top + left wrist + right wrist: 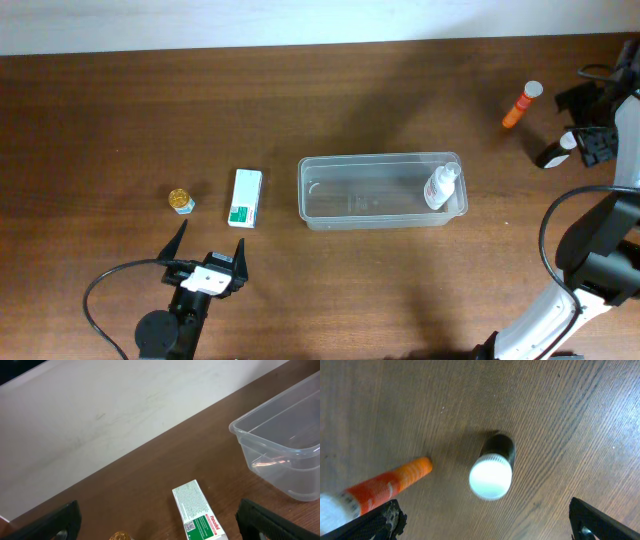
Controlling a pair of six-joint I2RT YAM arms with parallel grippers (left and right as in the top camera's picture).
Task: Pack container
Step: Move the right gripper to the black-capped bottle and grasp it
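The clear plastic container (380,190) sits mid-table with a small white bottle (441,186) lying inside at its right end; its corner shows in the left wrist view (280,445). A white-and-green box (245,197) (199,512) and a small gold-capped jar (181,201) (119,536) lie left of it. My left gripper (210,246) (157,527) is open, just in front of the box. At far right stand a black bottle with a white cap (556,152) (492,471) and an orange tube (521,104) (380,487). My right gripper (596,140) (485,527) is open above the black bottle.
The table's far edge meets a white wall (300,20). A black cable (100,300) loops by the left arm. The right arm's links (590,250) stand along the right edge.
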